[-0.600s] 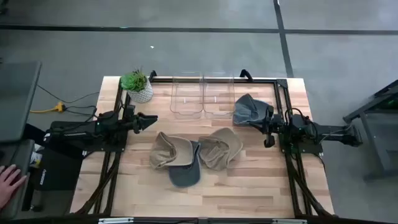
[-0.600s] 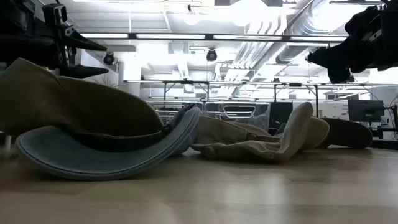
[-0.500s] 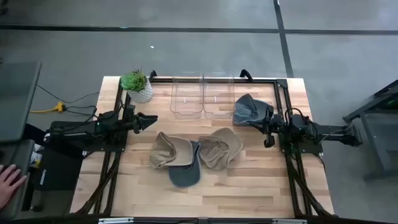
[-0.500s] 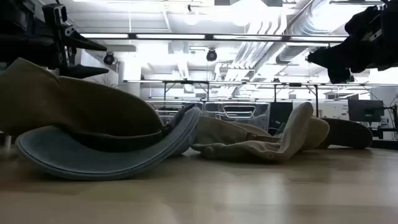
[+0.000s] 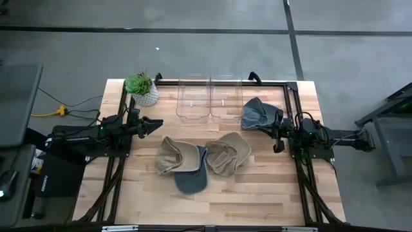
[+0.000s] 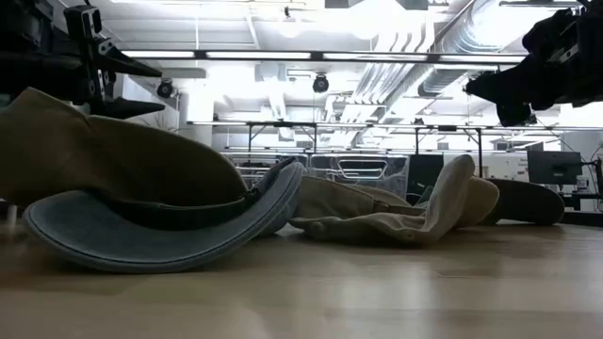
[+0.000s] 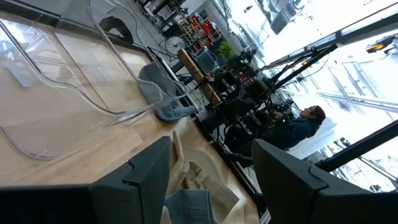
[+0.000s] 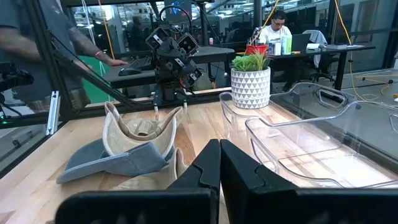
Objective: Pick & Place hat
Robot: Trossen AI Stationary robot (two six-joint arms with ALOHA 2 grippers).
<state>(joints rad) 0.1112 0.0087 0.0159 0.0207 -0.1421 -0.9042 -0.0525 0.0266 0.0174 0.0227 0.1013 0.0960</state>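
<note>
My left gripper (image 5: 156, 122) spread and empty, tan hat (image 5: 175, 157) at its five o'clock, my right gripper (image 5: 276, 133) clenched, grey hat (image 5: 259, 113) below at eleven.

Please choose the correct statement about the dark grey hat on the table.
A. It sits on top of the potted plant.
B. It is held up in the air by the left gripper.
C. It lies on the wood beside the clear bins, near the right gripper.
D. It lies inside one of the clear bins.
C: the dark grey hat rests on the table beside the clear bins, close to the right gripper.
</note>
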